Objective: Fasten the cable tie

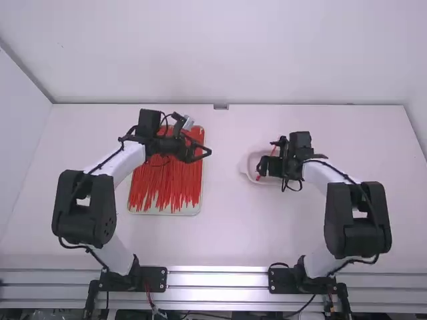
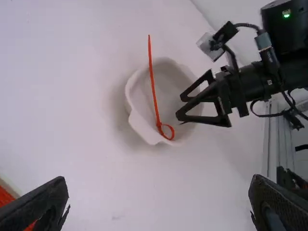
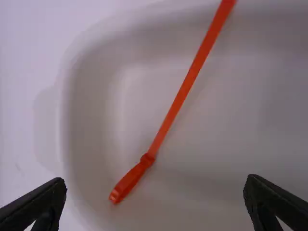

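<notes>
The tie [image 2: 155,91] lies in a white bowl [image 2: 132,113] that sits right of the middle of the bench [image 1: 220,227], about halfway between its near and far edges. The tie's head end is closed into a small loop that rests against the bowl's inner wall near the rim; the long tail runs across the bowl and out over the opposite rim.

The right end effector [image 2: 181,108] hangs just above the bowl, its fingers apart and holding nothing. They point at the looped end without touching it.

Left of the bench's middle lies a flat tray [image 1: 167,212] carrying a heap of loose red ties [image 1: 167,183]. The left end effector [image 1: 197,152] is above the far right part of the tray, well apart from the bowl. Its fingers are spread wide and hold nothing.
</notes>
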`<state>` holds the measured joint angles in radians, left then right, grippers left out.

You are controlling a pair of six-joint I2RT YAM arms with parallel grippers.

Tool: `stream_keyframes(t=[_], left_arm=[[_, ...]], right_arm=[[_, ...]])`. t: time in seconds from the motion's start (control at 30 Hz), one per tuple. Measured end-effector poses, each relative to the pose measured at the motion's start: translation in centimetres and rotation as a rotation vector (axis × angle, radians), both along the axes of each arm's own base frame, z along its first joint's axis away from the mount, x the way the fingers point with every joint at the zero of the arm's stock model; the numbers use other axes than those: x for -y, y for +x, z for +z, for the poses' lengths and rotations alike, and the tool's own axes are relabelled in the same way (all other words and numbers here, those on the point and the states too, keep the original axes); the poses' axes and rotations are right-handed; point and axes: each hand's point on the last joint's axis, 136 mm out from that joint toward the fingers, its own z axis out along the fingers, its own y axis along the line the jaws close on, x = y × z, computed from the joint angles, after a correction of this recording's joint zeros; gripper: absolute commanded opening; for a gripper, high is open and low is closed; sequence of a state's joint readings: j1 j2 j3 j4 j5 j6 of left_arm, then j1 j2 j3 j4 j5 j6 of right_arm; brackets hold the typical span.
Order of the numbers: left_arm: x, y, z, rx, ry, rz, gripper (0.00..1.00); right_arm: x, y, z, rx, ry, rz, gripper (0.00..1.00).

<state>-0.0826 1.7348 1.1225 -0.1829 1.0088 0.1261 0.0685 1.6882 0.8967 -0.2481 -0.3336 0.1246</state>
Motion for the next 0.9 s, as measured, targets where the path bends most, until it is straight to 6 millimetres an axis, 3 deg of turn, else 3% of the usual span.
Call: stream_keyframes(t=[0.17,0.27,0.4,0.7,0.9], left_arm=[[-2.2,-0.5,1.8,-0.001,0.033,0.068,0.99],[-3.5,-1.3,3.9,0.032,0.087,0.127,0.99],[-4.4,-2.3,5.7,0.071,0.149,0.181,0.99],[-5.4,-2.6,6.8,0.110,0.203,0.236,0.97],[-6.8,-2.5,6.8,0.143,0.222,0.315,0.89]], right_arm=[[0.1,-0.8,3.6,0.051,0.004,-0.001,0.98],[0.1,-1.6,5.7,0.076,0.012,-0.011,0.98],[0.2,-2.6,7.1,0.076,0.016,-0.021,0.98],[0.3,-3.6,8.3,0.083,0.015,-0.022,0.96],[2.8,-2.4,10.1,0.215,-0.037,-0.063,0.88]])
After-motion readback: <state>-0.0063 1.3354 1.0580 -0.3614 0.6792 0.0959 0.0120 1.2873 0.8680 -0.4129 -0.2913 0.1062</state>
